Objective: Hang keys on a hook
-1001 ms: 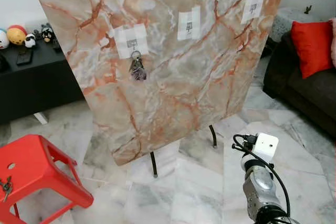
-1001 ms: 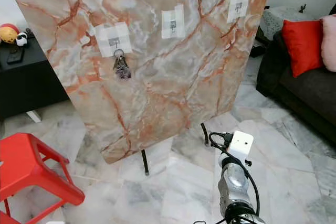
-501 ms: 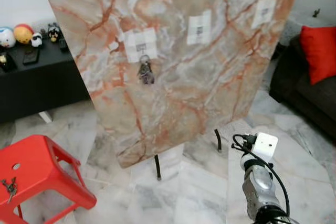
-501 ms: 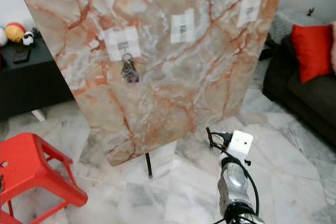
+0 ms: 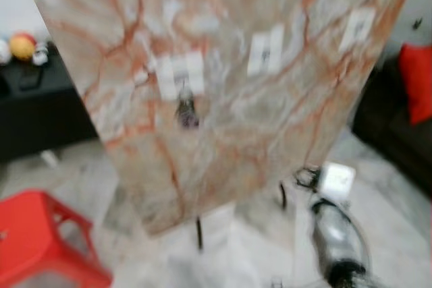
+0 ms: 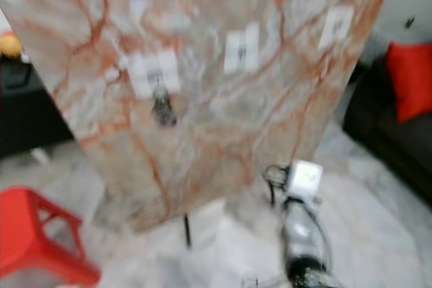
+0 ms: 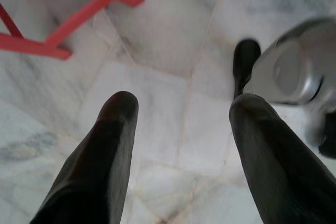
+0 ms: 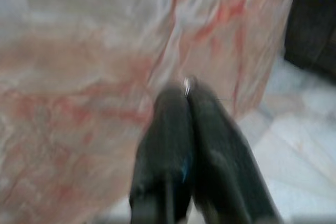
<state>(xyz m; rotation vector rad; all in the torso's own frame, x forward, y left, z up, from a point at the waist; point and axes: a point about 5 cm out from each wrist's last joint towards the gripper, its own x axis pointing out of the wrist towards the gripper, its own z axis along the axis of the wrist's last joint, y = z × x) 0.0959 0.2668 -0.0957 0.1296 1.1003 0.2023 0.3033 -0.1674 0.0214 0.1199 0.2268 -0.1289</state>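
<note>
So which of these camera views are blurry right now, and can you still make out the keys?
Both eye views are motion-blurred; the dark bunch of keys on the tilted orange-veined marble board is just a smudge. The right wrist view is smeared too. The left wrist view is sharper, showing marble floor.

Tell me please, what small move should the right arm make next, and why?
Probably lift the right gripper toward the middle hook on the marble board. Its fingers are shut, with a small shiny bit at their tips, perhaps a key ring, though blur hides it. One bunch of keys already hangs on the left hook, and the middle hook looks free.
</note>
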